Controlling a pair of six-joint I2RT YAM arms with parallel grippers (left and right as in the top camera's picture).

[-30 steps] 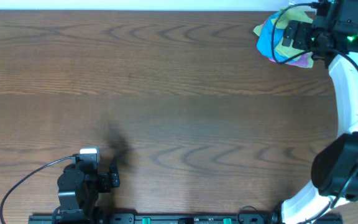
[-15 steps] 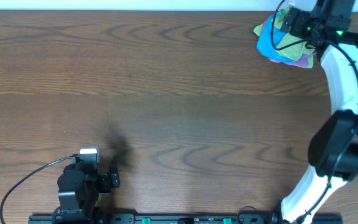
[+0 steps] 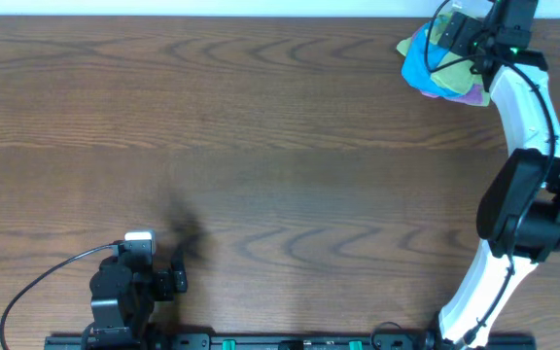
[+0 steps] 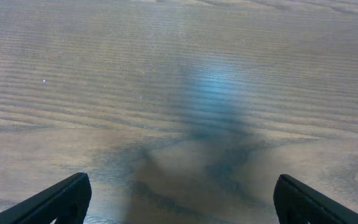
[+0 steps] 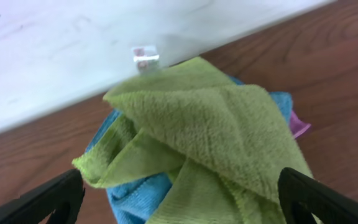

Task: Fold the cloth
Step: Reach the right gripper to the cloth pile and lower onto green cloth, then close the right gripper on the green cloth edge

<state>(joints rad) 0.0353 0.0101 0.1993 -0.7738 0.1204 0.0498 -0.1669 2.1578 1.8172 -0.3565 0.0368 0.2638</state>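
green cloth (image 5: 216, 130): 1 | blue cloth (image 5: 135, 194): 1 | purple cloth (image 5: 298, 124): 1 | left arm (image 3: 124, 292), right arm (image 3: 525, 112): 2 | table (image 3: 261, 146): 1

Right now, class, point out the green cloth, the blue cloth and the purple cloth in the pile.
green cloth (image 5: 229, 124), right wrist view, on its top folded face.
blue cloth (image 5: 134, 198), right wrist view, on the part showing beneath the green.
purple cloth (image 5: 298, 124), right wrist view, on the corner peeking out at the right.

At far rt corner of table (image 3: 261, 146), cloth (image 5: 216, 137) lies atop other cloths (image 5: 135, 196).
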